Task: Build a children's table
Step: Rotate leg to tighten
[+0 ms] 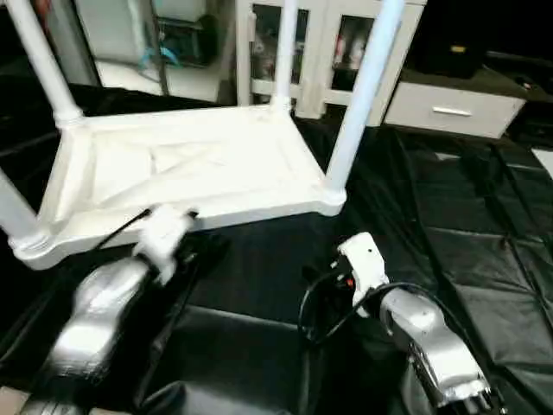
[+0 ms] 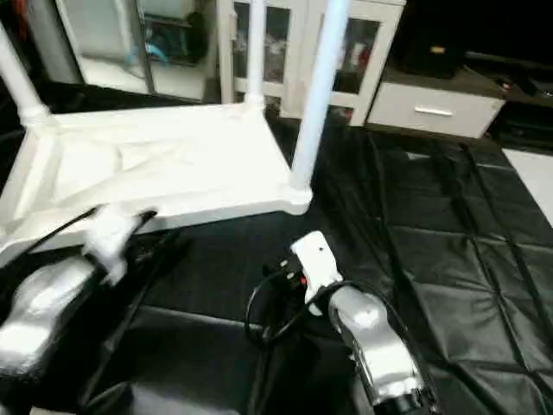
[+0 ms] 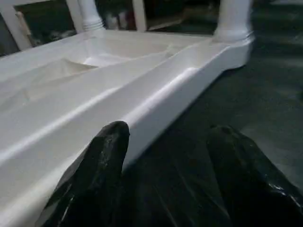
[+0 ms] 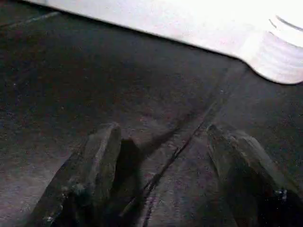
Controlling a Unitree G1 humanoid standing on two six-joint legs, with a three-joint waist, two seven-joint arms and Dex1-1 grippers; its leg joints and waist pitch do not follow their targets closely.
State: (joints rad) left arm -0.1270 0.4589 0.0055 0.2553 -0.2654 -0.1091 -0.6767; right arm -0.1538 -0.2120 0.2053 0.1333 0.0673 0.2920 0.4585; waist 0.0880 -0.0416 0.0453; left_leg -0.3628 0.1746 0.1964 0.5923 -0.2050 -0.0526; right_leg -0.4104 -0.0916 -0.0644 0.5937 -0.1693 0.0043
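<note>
Left wrist view puts my left gripper [image 3: 163, 175] spread wide, empty, at the near rim of the upturned table top [image 1: 186, 169], legs [image 1: 363, 91] standing. My right gripper [image 4: 170, 175] hovers wide over the black mat [image 1: 467, 233]. I'd grip the rim squarely before lifting.

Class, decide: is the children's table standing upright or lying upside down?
Upside down. The table top lies on the black mat with its ribbed underside up, and the legs point upward.

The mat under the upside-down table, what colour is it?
Black, with a grid of seams; the mat shows best in the right eye view.
</note>
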